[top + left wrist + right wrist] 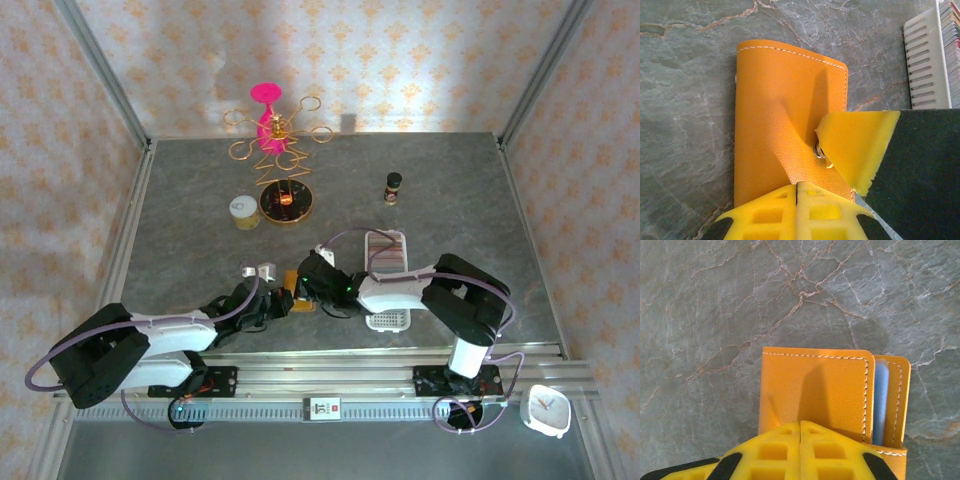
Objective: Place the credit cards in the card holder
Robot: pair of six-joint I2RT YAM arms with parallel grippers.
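card holder [785, 120]: orange, folded shut, flat on grey table [685, 100], btwn both grippers
left gripper [796, 189]: jaws closed tight, tips at its near edge
right gripper [800, 424]: closed too, tips on its cover
blue card [881, 400]: pale, peeking out the side

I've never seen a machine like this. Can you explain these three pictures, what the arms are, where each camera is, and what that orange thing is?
It is a robot: a left arm and a right arm, bolted to the near edge of a grey stone-look table. One picture looks down from above; the other two come from cameras on the wrists, so the yellow blocks are the arms' own fingers. The left gripper and right gripper are both shut, tips against a small orange leather-like folding wallet; whether either pinches it is unclear. A pale blue card shows inside it. Nearby lies a long white slotted plastic tray.
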